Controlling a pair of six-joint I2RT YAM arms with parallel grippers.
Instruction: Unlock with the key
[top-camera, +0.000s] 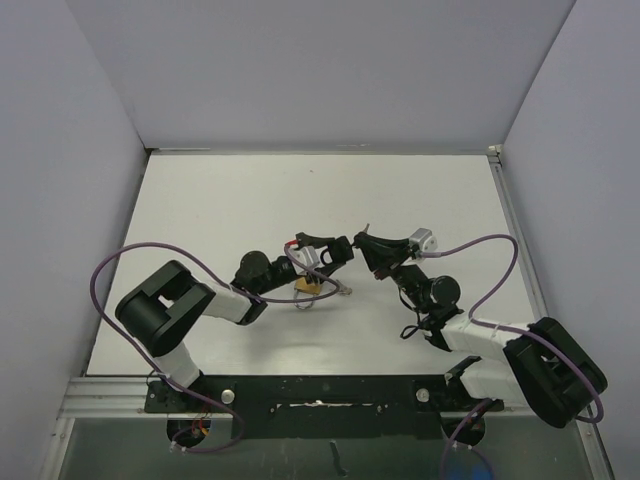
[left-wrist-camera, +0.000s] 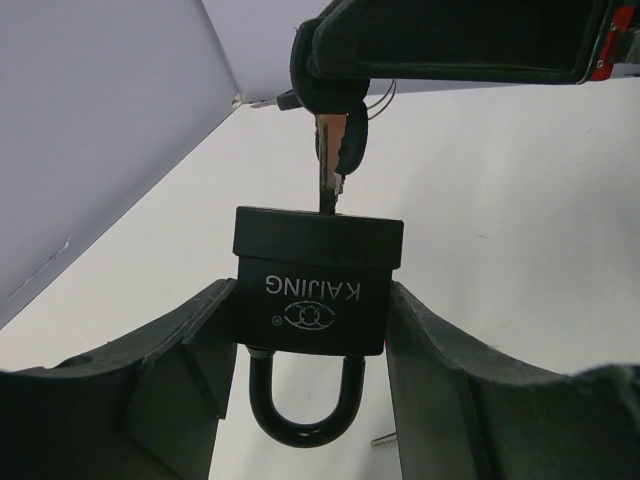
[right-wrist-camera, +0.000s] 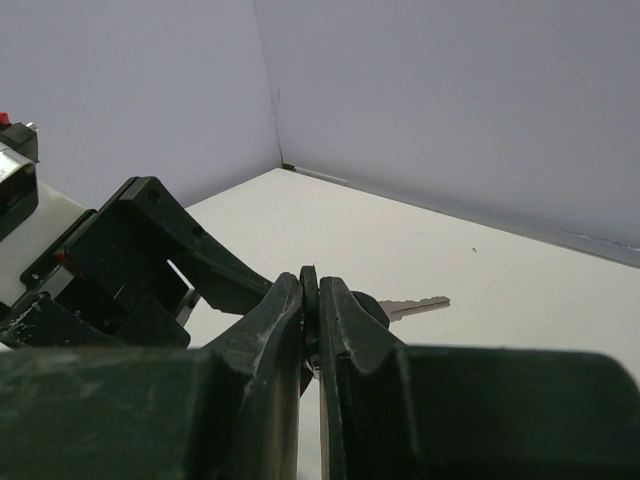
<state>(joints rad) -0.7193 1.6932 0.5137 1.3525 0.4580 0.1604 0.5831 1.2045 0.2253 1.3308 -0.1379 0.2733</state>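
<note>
1. Left wrist view: the padlock (left-wrist-camera: 312, 290) sits clamped by its side faces in the left end effector (left-wrist-camera: 312, 300). Its shackle (left-wrist-camera: 305, 410) points back toward the wrist, with both legs seated in the body, so it looks locked.
2. The keyway face points away from the wrist, straight at the right end effector (left-wrist-camera: 420, 45), which is pinched tight on the head of the key (left-wrist-camera: 328, 170).
3. The key's blade lies in line with the padlock's long axis and enters the middle of that face. Some bare blade shows between head and body, so I judge it may not be fully home.
4. Right wrist view: the fingers (right-wrist-camera: 345, 330) are pressed together on the key head, and a spare key (right-wrist-camera: 415, 305) sticks out sideways beyond them.
5. Top external view: both end effectors meet tip to tip above the middle of the tabletop (top-camera: 230, 200), left (top-camera: 325, 255) and right (top-camera: 362, 243).
6. The coming move is therefore the right arm's: push along that shared axis, then roll about it while the left holds firm.
</note>
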